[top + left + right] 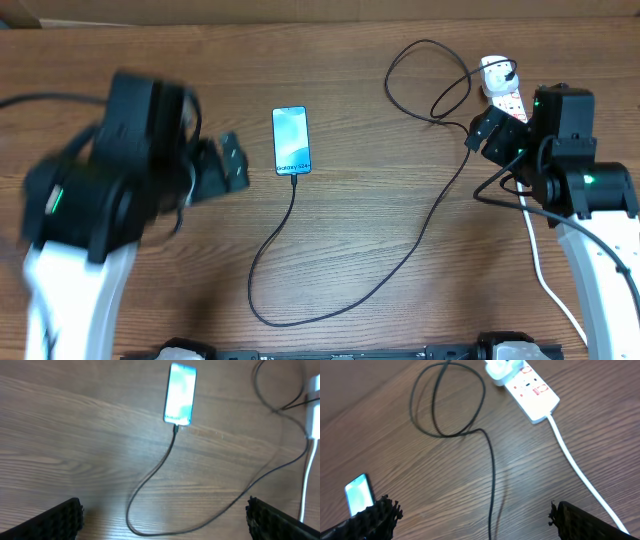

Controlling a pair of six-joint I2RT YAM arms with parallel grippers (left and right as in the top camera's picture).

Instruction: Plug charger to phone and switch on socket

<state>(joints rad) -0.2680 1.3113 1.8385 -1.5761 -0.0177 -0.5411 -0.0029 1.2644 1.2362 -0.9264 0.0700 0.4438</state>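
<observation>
The phone (291, 139) lies flat in the middle of the table, screen lit, with the charger's black tip in its near end. It also shows in the left wrist view (180, 394) and the right wrist view (359, 494). The charger cable (400, 260) loops across the table to its white plug adapter (495, 72), seated in the socket (507, 98) at the far right. The socket shows in the right wrist view (532, 391) with the adapter (500, 369). My left gripper (162, 520) is open, left of the phone. My right gripper (475, 522) is open above the cable, near the socket.
The socket's thick white cord (545, 270) runs down the right side toward the table's front edge and shows in the right wrist view (580, 470). The cable forms a loop (425, 80) at the back, left of the socket.
</observation>
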